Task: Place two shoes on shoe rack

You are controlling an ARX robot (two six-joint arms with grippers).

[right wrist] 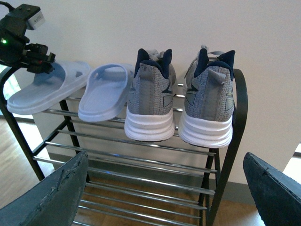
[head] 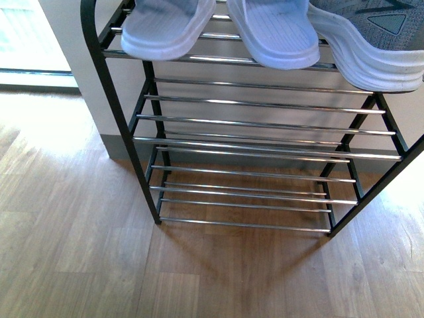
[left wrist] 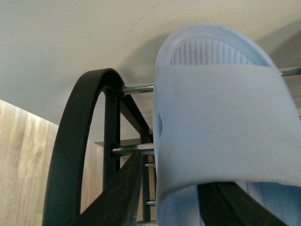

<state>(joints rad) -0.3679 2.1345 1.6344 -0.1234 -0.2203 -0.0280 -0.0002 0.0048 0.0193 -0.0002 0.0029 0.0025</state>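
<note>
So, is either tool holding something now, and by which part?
Left tool is open around one slide sandal's strap, not gripping it; right tool holds nothing.

Left arm's wrist unit (right wrist: 21, 40): we note a black boxy assembly carrying a small white block, a lit green LED and thin black cabling. Left gripper fingers (left wrist: 117, 197): dark, smooth, tapering bars. Right gripper fingers (right wrist: 51, 197): dark grey-blue pads, matte, with scuffed, cracked surfaces.

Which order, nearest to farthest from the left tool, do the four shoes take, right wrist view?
1. Pale blue slide sandal at left tool, leftmost.
2. Second pale blue slide sandal, beside it.
3. Grey knit sneaker, next.
4. Other grey sneaker, rightmost.
</note>
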